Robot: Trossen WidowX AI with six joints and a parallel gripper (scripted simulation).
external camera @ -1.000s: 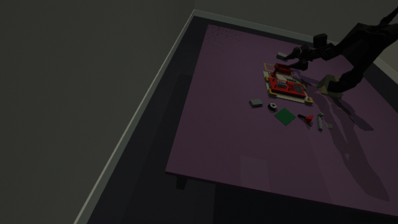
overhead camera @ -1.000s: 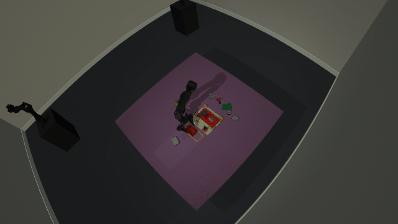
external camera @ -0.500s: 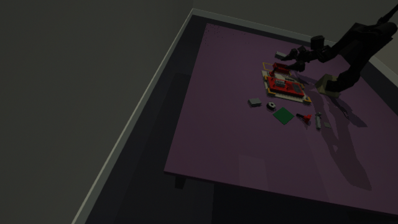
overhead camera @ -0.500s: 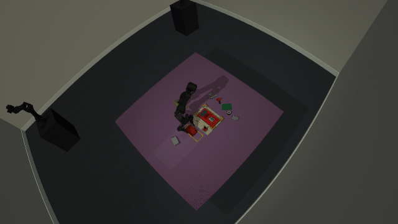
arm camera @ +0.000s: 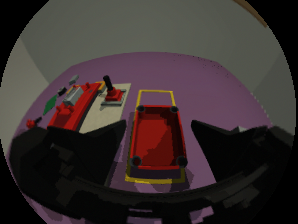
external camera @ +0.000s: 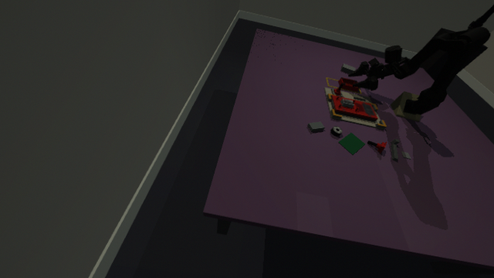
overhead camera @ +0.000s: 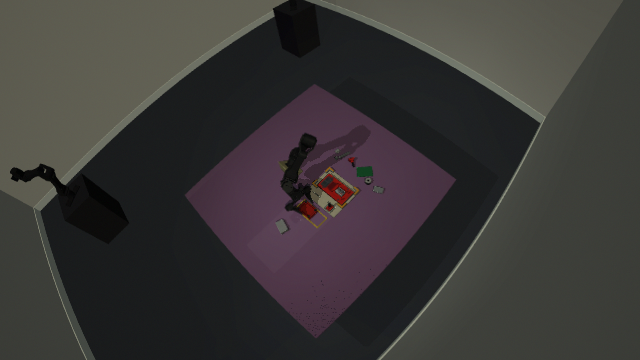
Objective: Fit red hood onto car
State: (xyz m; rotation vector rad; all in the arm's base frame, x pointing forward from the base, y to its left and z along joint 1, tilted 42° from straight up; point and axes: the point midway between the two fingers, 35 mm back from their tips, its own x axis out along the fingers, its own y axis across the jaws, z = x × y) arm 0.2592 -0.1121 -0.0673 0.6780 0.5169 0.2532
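The red hood (overhead camera: 306, 209) (external camera: 346, 83) (arm camera: 157, 137) lies flat on the purple table inside a yellow marked rectangle (arm camera: 153, 91), with a dark hole at each corner. The red chassis (overhead camera: 334, 187) (external camera: 353, 107) (arm camera: 69, 106) sits in its cream jig (overhead camera: 336, 209) (arm camera: 99, 115) right beside the hood, with grey engine parts on its deck. My gripper (overhead camera: 296, 204) (external camera: 362, 79) (arm camera: 158, 123) is open and empty. It hangs just above the hood, with one dark finger on each long side of it. The pegs are too small to make out.
A small red-and-black lever part (arm camera: 109, 90) stands on the jig's far end. A green square (overhead camera: 364, 171) (external camera: 351, 144), a ring (external camera: 336, 131), two grey blocks (overhead camera: 282, 226) (external camera: 316, 126) and a red tool (external camera: 380, 145) lie around. Black boxes (overhead camera: 296, 27) (overhead camera: 92, 207) stand off the table.
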